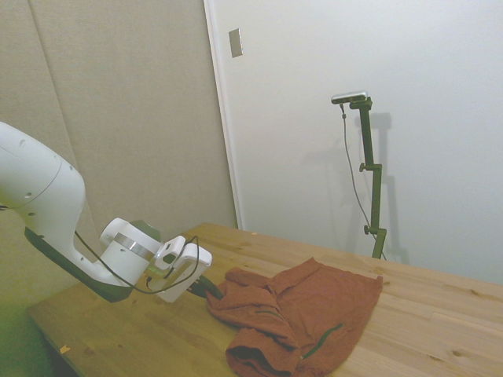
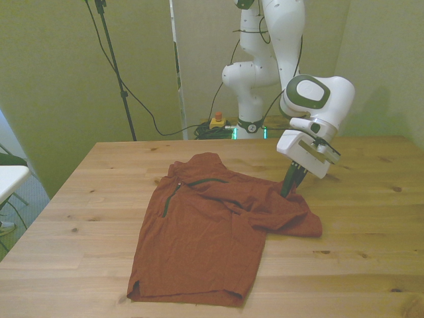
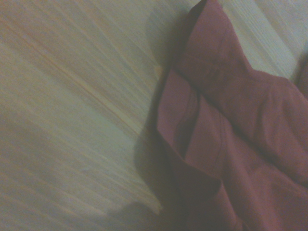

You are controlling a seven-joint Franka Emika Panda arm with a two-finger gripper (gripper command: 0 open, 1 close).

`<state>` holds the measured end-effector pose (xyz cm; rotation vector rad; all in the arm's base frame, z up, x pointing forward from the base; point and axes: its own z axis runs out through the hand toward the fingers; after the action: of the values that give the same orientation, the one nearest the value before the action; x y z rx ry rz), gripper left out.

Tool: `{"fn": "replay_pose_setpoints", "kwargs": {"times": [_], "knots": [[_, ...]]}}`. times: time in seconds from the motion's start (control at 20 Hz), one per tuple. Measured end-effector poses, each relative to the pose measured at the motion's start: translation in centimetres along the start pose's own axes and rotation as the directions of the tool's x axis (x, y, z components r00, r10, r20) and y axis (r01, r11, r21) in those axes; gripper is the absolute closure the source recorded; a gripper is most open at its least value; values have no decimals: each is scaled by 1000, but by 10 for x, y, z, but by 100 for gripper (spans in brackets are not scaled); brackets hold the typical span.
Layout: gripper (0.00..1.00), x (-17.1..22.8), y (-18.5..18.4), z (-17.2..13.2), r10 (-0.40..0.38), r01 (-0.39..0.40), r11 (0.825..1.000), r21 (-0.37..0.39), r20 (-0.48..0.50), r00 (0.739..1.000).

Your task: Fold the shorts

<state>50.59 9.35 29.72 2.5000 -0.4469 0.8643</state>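
Observation:
The rust-orange shorts (image 2: 205,232) lie spread on the wooden table (image 2: 99,199), with a dark green stripe near the waistband and one corner folded and bunched toward the front view's right. My gripper (image 2: 289,187) stands tilted at that bunched edge, its fingers shut together on the cloth. In the side view the shorts (image 1: 314,310) lie rumpled, and the gripper (image 1: 211,289) meets their edge closest to the arm. The wrist view shows folded layers of the shorts (image 3: 231,144) against bare wood (image 3: 72,120).
Bare wood runs around the shorts to the table's edges (image 1: 440,314). Behind the table's far edge a red button (image 2: 216,121) sits among cables. A white object (image 2: 10,179) stands off the table at the front view's left.

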Motion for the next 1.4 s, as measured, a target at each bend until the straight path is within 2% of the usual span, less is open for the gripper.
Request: {"fn": "replay_pose_setpoints", "kwargs": {"times": [0.2,0.35,0.6,0.75,1.0,1.4], "knots": [[100,4,4,2,12,-12,1000,-5,-1,1000],[100,26,18,4,59,-59,998,-15,-14,998],[100,85,66,-11,160,-161,987,-9,-47,986],[100,108,98,-9,207,-208,978,-23,-54,977],[100,139,143,16,287,-288,958,-21,-37,957],[100,196,208,84,385,-384,922,-47,19,923]]}}
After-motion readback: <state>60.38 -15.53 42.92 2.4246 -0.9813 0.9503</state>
